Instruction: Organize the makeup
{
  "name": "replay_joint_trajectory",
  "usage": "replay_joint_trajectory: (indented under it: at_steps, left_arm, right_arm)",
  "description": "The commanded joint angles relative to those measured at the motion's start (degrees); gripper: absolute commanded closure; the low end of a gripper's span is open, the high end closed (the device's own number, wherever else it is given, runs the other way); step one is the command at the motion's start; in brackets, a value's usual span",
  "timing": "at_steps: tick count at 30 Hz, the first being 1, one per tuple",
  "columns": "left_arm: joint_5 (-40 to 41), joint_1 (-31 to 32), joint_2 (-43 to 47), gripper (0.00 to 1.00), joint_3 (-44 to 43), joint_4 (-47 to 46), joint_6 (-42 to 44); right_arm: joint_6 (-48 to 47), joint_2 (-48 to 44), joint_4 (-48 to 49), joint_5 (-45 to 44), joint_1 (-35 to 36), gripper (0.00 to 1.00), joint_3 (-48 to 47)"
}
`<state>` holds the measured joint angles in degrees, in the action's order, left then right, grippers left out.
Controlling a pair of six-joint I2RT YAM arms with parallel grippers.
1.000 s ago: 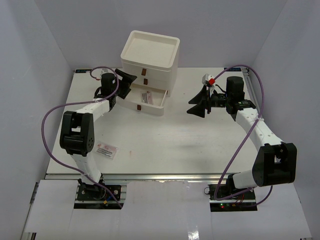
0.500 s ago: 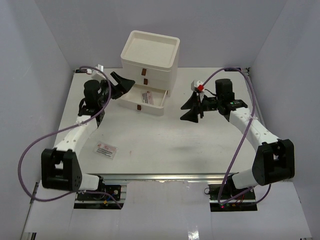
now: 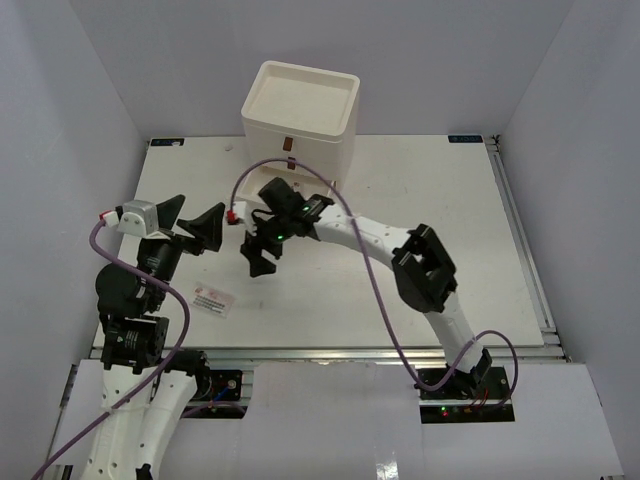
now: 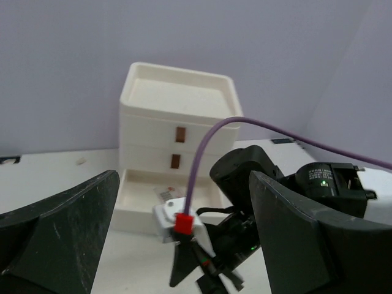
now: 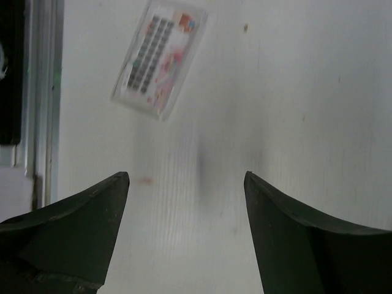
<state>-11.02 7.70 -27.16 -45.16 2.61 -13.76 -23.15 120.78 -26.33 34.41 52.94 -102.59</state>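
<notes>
A flat white packet with red print point(image 3: 212, 300) lies on the table at the near left; it also shows at the top of the right wrist view point(image 5: 160, 58). My right gripper point(image 3: 262, 255) is open and empty, reaching across to just in front of the cream drawer chest point(image 3: 300, 110), above bare table right of the packet. My left gripper point(image 3: 195, 215) is open and empty, raised at the left, facing the chest point(image 4: 177, 104). A second packet point(image 4: 164, 194) lies in the chest's open bottom drawer point(image 4: 138, 214). No sponges or tubes are in view.
The right arm point(image 3: 370, 235) and its purple cable point(image 4: 245, 125) stretch across the middle of the table in front of the chest. The table's near metal rail point(image 5: 43, 92) runs just nearer than the packet. White walls enclose the table.
The right arm has swung from the right side across to the front of the chest, its gripper now facing down. The left arm has pulled back from the chest toward the near left.
</notes>
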Motion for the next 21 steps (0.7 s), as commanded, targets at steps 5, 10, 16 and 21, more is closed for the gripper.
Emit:
replay_joint_trajectory:
  at_steps: [5, 10, 16, 21]
  left_arm:
    - [16.77, 0.50, 2.33, 0.02, 3.03, 11.07, 8.22]
    - [17.92, 0.93, 4.47, 0.02, 5.75, 10.46, 8.40]
    - [18.49, 1.69, 5.63, 0.02, 7.37, 9.94, 8.24]
    - [18.65, 2.12, 6.14, 0.02, 7.88, 9.60, 8.14]
  right_arm:
    - [17.10, 16.97, -2.52, -15.40, 13.76, 0.07, -24.39]
    - [21.27, 19.64, 1.45, -26.67, 17.08, 0.10, -26.16]
    - [21.39, 22.61, 4.39, -38.53, 18.92, 0.10, -26.89]
    - [20.38, 23.92, 5.55, -41.44, 19.72, 0.10, -26.40]
